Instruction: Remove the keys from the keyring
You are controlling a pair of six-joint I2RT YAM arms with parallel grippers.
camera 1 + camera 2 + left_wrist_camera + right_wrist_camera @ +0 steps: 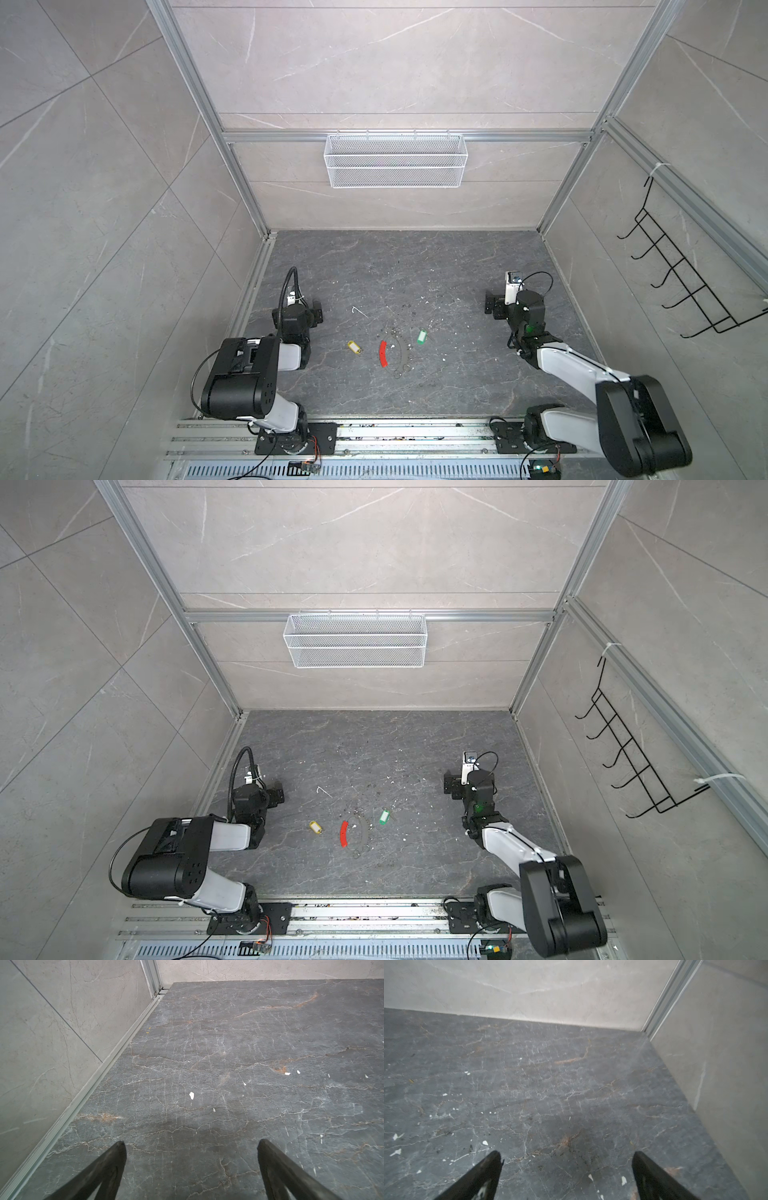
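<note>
While keyring (382,354) lies lengthwise near-to-far, yellow key (354,347) left, green key (422,337) right

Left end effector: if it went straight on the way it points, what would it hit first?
Probably the dark tabletop just ahead of the left end effector; only small white flecks lie there, though depth is unclear.

Keyring (382,354) between left key (354,346), right key (422,336) (apart).

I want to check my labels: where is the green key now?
In both top views the green key lies on the table, slightly right of centre, just right of the keyring.
</note>
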